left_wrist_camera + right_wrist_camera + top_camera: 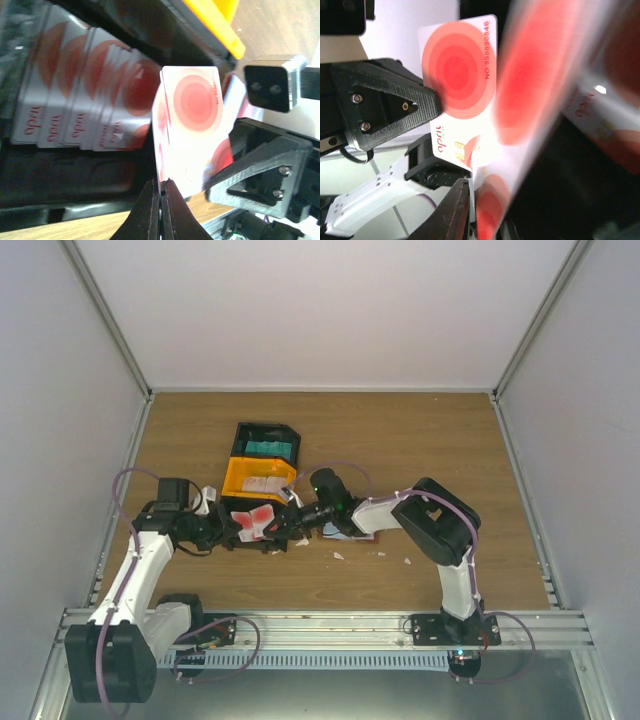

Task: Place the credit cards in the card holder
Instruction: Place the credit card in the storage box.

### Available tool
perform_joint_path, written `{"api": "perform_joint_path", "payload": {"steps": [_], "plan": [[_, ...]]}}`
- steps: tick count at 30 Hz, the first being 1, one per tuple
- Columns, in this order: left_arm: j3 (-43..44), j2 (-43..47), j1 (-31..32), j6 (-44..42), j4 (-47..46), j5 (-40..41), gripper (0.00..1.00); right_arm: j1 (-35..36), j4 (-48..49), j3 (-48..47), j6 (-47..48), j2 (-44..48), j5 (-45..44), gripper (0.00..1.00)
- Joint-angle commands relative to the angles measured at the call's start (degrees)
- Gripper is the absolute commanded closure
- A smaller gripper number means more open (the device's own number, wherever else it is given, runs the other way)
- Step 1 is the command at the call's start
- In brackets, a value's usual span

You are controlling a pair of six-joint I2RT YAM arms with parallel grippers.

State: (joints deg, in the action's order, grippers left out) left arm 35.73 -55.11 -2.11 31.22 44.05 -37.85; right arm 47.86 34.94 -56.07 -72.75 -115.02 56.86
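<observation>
My left gripper (162,187) is shut on red-and-white credit cards (192,115) and holds them tilted, faces up. In the top view it (233,528) meets my right gripper (283,523) over these cards (254,521), in front of the yellow bin. In the right wrist view my right gripper (477,210) lets go of a blurred red-and-white card (535,100); one fingertip is hidden behind it. The left gripper's card (460,80) is just beyond. A fanned stack of red-and-white cards (75,95) lies in a black tray. The card holder (332,533) shows as a light-blue panel with a reddish edge under the right arm.
A yellow bin (240,480) holding pale cards stands behind the grippers. A black bin (243,437) with teal cards sits behind that. Small white scraps (338,555) lie on the wooden table. Metal frame rails border the table on all sides.
</observation>
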Motion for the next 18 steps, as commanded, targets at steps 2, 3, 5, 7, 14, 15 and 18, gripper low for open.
{"api": "perform_joint_path", "payload": {"steps": [2, 3, 5, 7, 14, 15, 18], "plan": [[-1.8, -1.9, -1.5, -1.8, 3.0, 5.5, 1.0, -0.6, -6.9, -2.0, 3.0, -0.9, -3.5, 0.84], [-1.9, -2.1, -1.7, -1.9, 2.8, 5.5, 1.0, -0.6, -7.4, -2.4, 3.3, -1.0, -3.7, 0.83], [-1.4, -2.2, -2.0, -1.9, 2.7, 6.1, 1.0, -0.5, -8.6, -2.9, 4.1, -0.8, -4.3, 0.81], [-0.3, -1.9, -2.1, -2.1, 3.4, 7.9, 1.0, -0.6, -10.1, -3.7, 5.6, -0.4, -4.9, 0.78], [5.4, -0.4, -2.3, -3.5, 5.3, 10.2, 1.0, -0.6, -16.0, -5.9, 11.2, 1.7, -7.8, 0.57], [6.0, -0.2, -2.3, -3.8, 5.5, 9.8, 1.0, -0.6, -17.2, -5.9, 12.2, 2.6, -8.7, 0.53], [7.8, -0.1, -2.3, -4.9, 6.5, 9.0, 1.0, -0.6, -21.9, -5.4, 15.6, 5.4, -11.9, 0.45]]}}
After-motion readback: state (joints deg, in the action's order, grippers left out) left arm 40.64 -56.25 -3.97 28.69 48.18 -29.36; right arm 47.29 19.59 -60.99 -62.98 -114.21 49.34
